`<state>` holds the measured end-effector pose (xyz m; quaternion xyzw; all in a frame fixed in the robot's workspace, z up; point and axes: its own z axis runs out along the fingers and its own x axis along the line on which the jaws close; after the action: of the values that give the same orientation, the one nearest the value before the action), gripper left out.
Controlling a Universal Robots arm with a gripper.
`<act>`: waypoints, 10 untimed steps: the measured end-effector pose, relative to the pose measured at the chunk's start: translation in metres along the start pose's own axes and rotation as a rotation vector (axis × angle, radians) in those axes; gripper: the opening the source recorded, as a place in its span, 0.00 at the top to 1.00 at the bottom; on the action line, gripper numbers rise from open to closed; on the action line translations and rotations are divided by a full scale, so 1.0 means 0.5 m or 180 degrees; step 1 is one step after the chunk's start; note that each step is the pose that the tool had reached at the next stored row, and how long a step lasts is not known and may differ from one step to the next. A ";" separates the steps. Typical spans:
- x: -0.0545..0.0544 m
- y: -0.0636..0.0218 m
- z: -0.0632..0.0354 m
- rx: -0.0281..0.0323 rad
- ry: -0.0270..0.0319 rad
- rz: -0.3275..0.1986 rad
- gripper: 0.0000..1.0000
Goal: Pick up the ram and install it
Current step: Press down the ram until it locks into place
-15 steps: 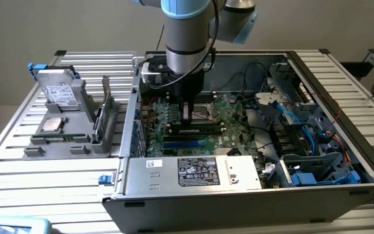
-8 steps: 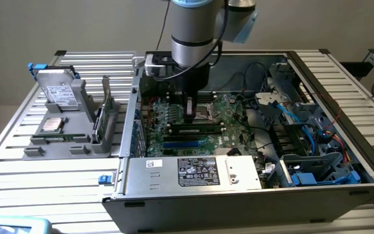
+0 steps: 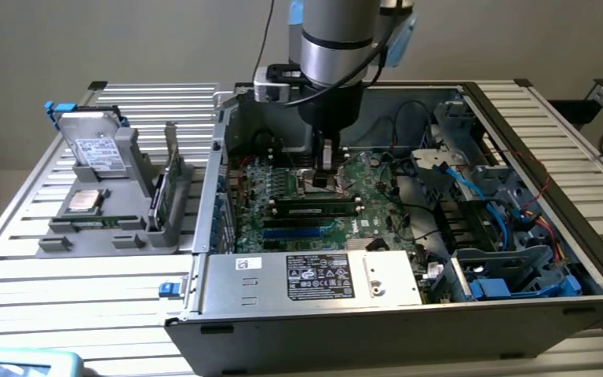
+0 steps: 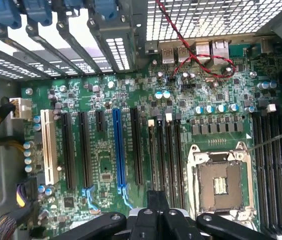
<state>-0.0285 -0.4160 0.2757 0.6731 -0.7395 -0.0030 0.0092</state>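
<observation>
— Insp., grip status?
— The fingers (image 3: 328, 169) (image 4: 156, 201) clenched, low inside PC case (image 3: 280, 330), over mobo (image 4: 106, 100), by CPU socket (image 4: 220, 185).
— Task item?
— The ram (image 3: 317, 209) looks seated in mobo slot, near fingers, not touching.

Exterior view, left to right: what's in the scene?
Grey parts holder with a hard drive → open computer case → gripper over the motherboard → blue cables.

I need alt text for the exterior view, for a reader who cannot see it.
A robot arm reaches down into an open computer case, its shut gripper just above the green motherboard. At the exterior view's left, a grey holder with computer parts stands on the slatted table.
</observation>
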 end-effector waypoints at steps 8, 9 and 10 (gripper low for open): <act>0.000 -0.020 -0.001 -0.0027 0.0003 0.0000 0.89; 0.000 -0.020 -0.001 -0.0027 0.0002 0.0000 0.89; 0.000 -0.020 -0.001 -0.0027 0.0002 0.0000 0.89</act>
<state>-0.0185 -0.4170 0.2762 0.6731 -0.7394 -0.0058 0.0122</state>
